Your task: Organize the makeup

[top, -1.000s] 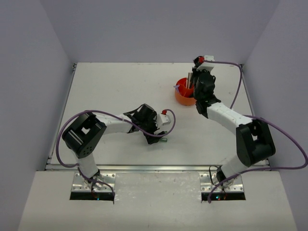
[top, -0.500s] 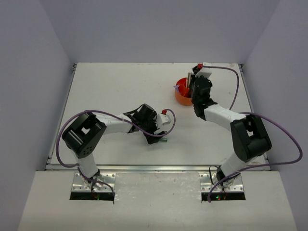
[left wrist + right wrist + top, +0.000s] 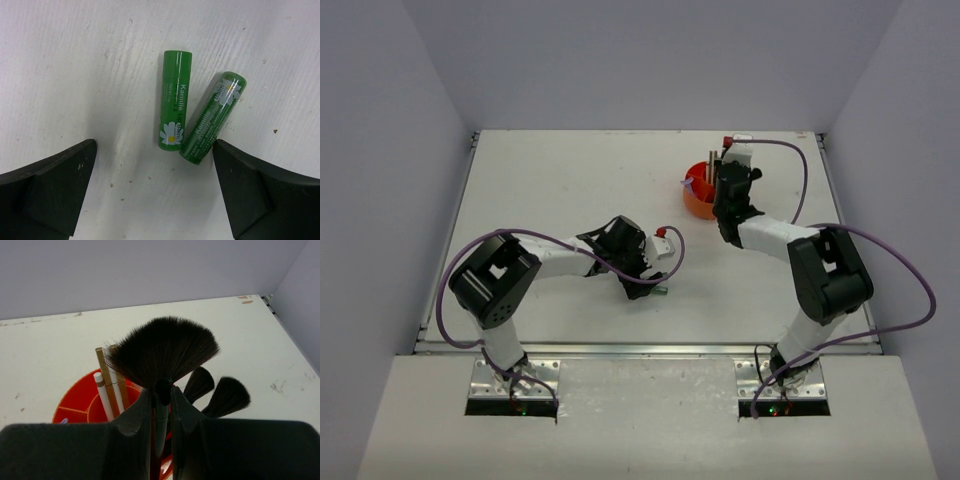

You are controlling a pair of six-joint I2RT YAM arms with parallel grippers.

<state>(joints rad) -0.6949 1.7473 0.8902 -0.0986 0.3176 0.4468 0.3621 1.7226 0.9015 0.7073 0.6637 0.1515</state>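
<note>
We see the right gripper (image 3: 161, 396) directly over the orange cup (image 3: 75, 401), its two fingers pinched tight on the stem of the fan brush (image 3: 162, 352), just under the spread black bristles. The brush stands upright with its lower end hidden behind the fingers, so we cannot tell which compartment of the cup it is in. Just to the right of the fan brush, two round black brushes (image 3: 227, 396) rise from the cup. To its left, two tan sticks (image 3: 105, 374) and a pale stick (image 3: 103, 392) lean in another section of the cup. From above, the cup (image 3: 698, 205) sits toward the far right of the table (image 3: 550, 180), and the right gripper (image 3: 728, 178) covers its right side. The left gripper (image 3: 645, 272) is well apart from the cup, to its near left and low over the table. In the left wrist view we find this gripper (image 3: 154, 150) spread wide and holding nothing. Two green tubes lie flat on the table in its gap. One tube (image 3: 173, 106) lies almost straight along the view. The other (image 3: 213, 117) is tilted, its lower end meeting the first tube's lower end and lying just beside the right finger (image 3: 260, 195). The left finger (image 3: 50, 190) is clear of both.
</note>
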